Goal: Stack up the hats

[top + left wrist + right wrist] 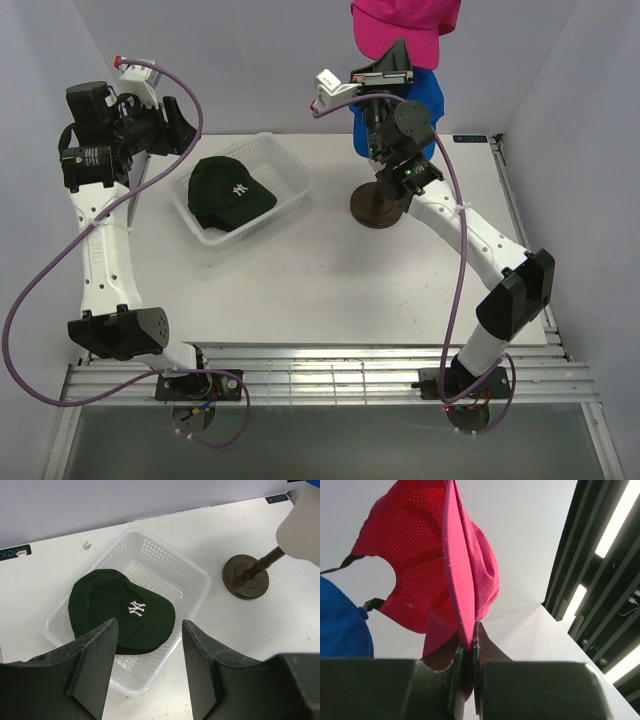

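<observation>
My right gripper (402,50) is raised high at the back and shut on the brim of the magenta pink cap (405,22), which hangs above it in the right wrist view (440,560). The blue cap (425,95) sits just below, behind the right wrist, also at the left edge of the right wrist view (342,620). The dark green NY cap (228,192) lies in the white mesh basket (290,165). My left gripper (150,665) is open and empty, above the basket's near edge and the green cap (122,612). The black cap is out of view.
A dark round stand base (378,208) sits on the table right of the basket; its stem and the cream mannequin head (302,525) show in the left wrist view. The white table (320,290) ends at a slatted rail near the arm bases.
</observation>
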`<state>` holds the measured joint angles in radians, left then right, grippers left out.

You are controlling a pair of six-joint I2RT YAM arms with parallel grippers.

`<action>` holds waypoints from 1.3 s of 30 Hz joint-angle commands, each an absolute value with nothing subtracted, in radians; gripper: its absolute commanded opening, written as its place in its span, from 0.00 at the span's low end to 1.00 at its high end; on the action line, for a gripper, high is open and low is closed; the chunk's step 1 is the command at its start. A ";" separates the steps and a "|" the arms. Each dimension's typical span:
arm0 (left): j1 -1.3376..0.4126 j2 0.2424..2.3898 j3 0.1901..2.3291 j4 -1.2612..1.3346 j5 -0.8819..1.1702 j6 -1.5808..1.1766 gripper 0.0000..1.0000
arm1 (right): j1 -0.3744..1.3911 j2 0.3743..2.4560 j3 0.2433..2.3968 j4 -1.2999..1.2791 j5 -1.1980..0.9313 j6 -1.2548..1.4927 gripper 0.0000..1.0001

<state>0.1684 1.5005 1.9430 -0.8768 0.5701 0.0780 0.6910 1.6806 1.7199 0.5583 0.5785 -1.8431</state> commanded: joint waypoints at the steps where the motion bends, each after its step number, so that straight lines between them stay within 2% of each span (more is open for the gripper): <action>1: 0.172 1.468 1.940 -0.859 0.601 0.075 0.64 | 0.695 1.615 1.706 0.491 0.600 -1.849 0.08; 9: 0.172 1.466 1.925 -0.854 0.609 0.072 0.64 | 0.729 1.514 1.600 0.243 0.644 -1.753 0.08; 12: 0.172 1.465 1.922 -0.851 0.617 0.071 0.64 | 0.748 1.479 1.542 0.288 0.693 -1.791 0.08; 26: 0.172 1.457 1.908 -0.844 0.623 0.069 0.64 | 0.816 1.362 1.414 0.120 0.735 -1.744 0.08; 32: 0.172 1.454 1.894 -0.841 0.630 0.064 0.64 | 0.816 1.351 1.413 0.088 0.713 -1.723 0.08; 39: 0.172 1.450 1.888 -0.839 0.635 0.063 0.64 | 0.818 1.335 1.431 -0.072 0.643 -1.655 0.08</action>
